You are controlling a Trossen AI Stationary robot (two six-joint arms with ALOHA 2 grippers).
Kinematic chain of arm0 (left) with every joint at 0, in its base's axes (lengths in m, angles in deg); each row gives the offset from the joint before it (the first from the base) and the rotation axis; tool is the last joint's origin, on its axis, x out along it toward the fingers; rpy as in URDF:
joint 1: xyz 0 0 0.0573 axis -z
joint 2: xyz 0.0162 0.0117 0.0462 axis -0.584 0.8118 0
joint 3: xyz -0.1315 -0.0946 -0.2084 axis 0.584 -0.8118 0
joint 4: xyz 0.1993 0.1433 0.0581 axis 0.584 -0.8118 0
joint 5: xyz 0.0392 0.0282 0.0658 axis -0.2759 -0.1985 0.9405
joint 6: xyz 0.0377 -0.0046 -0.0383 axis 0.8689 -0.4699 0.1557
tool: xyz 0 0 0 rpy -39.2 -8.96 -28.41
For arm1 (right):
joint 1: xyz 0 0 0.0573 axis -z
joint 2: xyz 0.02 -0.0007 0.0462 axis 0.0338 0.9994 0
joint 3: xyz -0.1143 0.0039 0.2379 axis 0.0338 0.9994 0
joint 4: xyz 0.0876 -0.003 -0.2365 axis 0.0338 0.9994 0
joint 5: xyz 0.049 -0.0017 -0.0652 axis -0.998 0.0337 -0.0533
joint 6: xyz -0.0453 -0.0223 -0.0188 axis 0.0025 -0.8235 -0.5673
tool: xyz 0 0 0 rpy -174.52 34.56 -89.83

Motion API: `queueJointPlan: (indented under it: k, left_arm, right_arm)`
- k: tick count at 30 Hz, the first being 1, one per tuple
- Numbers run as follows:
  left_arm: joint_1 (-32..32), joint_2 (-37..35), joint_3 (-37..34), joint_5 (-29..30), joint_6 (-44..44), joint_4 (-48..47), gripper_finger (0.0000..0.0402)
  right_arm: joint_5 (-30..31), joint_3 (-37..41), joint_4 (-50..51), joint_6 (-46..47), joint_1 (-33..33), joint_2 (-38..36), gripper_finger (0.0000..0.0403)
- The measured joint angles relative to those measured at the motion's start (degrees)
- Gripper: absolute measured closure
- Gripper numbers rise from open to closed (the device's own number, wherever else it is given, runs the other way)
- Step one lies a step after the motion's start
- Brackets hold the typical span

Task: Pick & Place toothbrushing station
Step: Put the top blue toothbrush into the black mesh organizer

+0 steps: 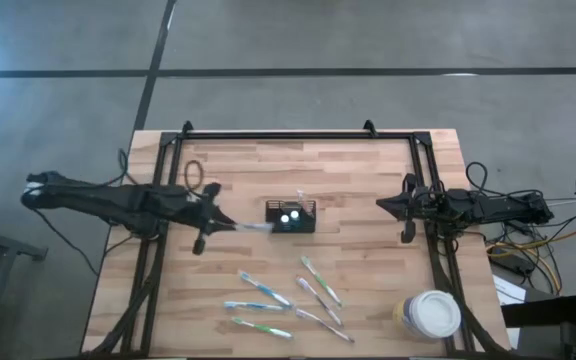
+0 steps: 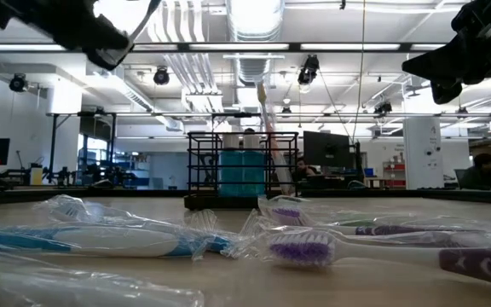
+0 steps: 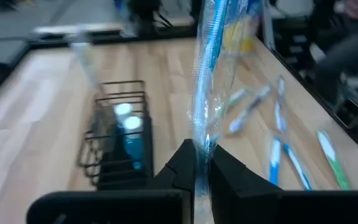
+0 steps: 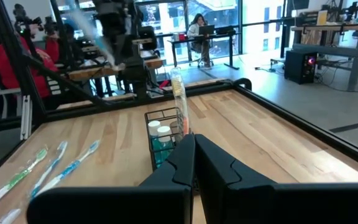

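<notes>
Left gripper (image 1: 230, 226), seen from above, was clamped on a wrapped blue toothbrush (image 1: 256, 228), with the mesh caddy (image 1: 291, 216) just past its tip; the right gripper (image 1: 383, 206), fingers pressed together and empty, waited beyond the caddy. Its wrist camera showed that toothbrush (image 3: 209, 74) rising from the pinching fingers (image 3: 229, 177), the caddy (image 3: 118, 140) beside them and loose toothbrushes (image 3: 288, 158) lying on the other side.

The desk (image 1: 368, 180) is light brown wood with stripes. The caddy (image 1: 292, 216) is black wire. Inside it stand two blue tubes (image 3: 129, 134) with white caps. The wrapped toothbrush (image 3: 211, 56) in the dark left fingers (image 3: 179, 168) is blue. Other toothbrushes (image 1: 268, 292) on the desk are blue, green and white. The cup (image 1: 430, 315) has a white lid.
</notes>
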Motion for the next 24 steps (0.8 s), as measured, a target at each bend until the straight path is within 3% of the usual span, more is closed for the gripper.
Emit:
queueJointPlan:
  k: [9,24]
  left_arm:
    - [-2.8,-13.2,-9.7,3.5,-3.6,3.0,0.0377]
    - [-6.1,-19.1,-15.8,3.9,-2.9,2.0,0.0375]
  right_arm:
    - [0.0,0.0,-0.2,0.0,0.0,0.0,0.0394]
    - [0.0,0.0,0.0,0.9,0.0,0.0,0.0394]
